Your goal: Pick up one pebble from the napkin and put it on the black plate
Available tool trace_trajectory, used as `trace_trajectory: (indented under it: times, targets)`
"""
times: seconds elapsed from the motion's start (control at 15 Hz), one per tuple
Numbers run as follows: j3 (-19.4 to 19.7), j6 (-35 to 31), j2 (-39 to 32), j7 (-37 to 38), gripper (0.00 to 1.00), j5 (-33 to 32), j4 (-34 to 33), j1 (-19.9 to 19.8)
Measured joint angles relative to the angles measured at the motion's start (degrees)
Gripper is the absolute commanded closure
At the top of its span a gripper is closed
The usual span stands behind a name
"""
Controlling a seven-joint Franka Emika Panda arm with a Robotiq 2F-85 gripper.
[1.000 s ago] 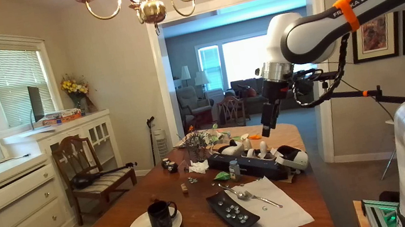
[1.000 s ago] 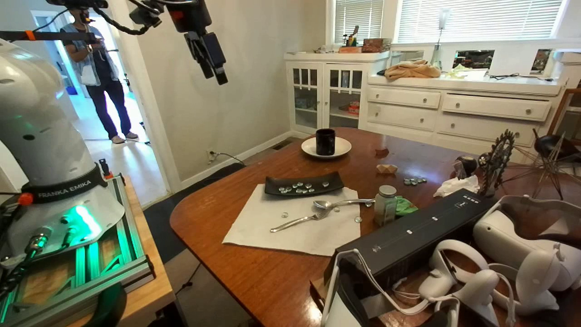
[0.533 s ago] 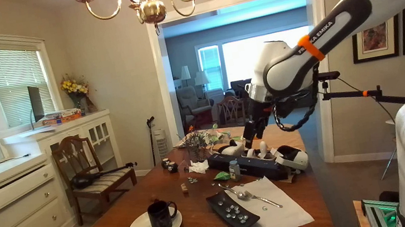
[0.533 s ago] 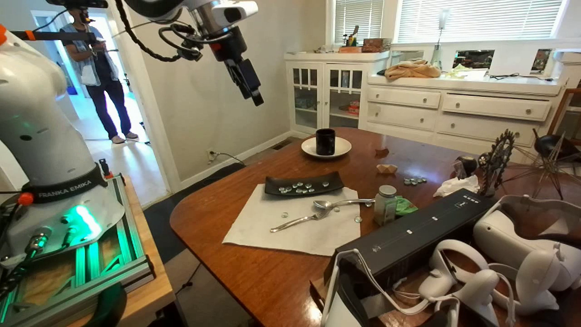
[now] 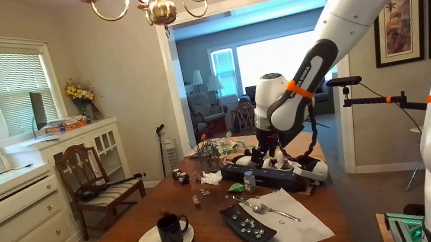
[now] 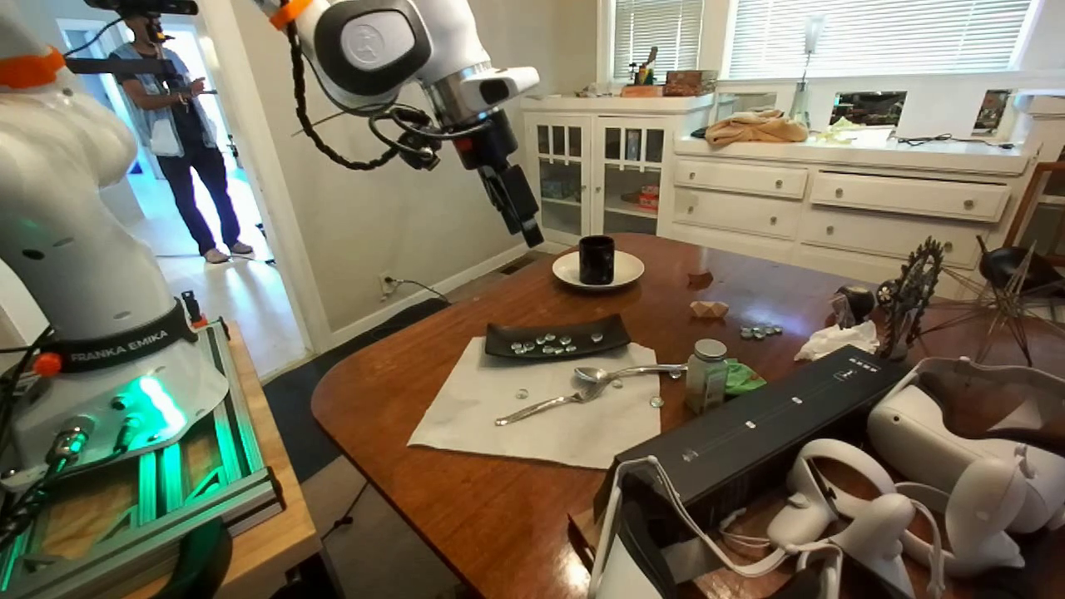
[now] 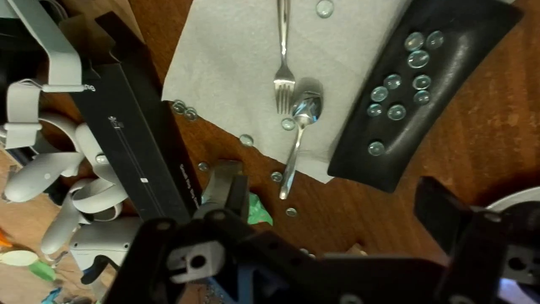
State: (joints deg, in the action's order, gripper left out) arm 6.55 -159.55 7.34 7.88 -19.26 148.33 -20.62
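The table [image 6: 516, 512] is extending beyond the plate [image 7: 367, 169] on every side. The arm [image 5: 348, 13] is standing beside the table, well apart from the plate. The box [image 6: 774, 416] is lying left of the plate in the wrist view, well away. The napkin [image 6: 574, 428] is spreading between these two, its edge passing under the plate. The dish [image 6: 570, 270] is sitting across the plate from the napkin. The gripper [image 7: 335, 185] is hanging above the table with its fingers [image 7: 438, 211] standing wide apart; in the wrist view, the plate's lower end is showing between their tips. The fork [image 7: 284, 76] is lying on the napkin, left of the plate; the spoon [image 7: 304, 116] is resting its bowl just beside the tines, its handle reaching onto the table. The jar [image 6: 705, 383] is standing upright to the right of the plate in an exterior view. The mug [image 6: 596, 262] is standing on the dish. Ten pebbles [image 7: 396, 112] are resting on the plate, nine grouping loosely and one lying apart. On the napkin, left of the plate in the wrist view, one pebble [image 7: 324, 8] is lying beside the fork's handle and another pebble [image 7: 288, 123] just below its tines; a third pebble [image 7: 246, 140] is sitting at the napkin's edge.
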Motion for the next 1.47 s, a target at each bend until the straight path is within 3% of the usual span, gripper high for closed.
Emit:
trace_trajectory:
  times: [0.2, 0.4, 0.67, 0.93, 1.47]
  targets:
    - [1.62, 0.95, -8.31, 8.93, 0.0, -7.03, -7.19, -1.25]
    - [5.47, 5.42, -16.48, 14.76, 0.0, -7.82, -14.99, 0.61]
    - [9.78, 12.2, -25.95, 17.87, 0.0, -2.92, -23.43, 3.62]
    - [11.04, 18.79, -32.39, 17.99, 0.0, 4.85, -29.93, 4.27]
    - [11.03, 17.49, -33.66, 14.65, 0.0, 10.08, -31.54, 4.2]
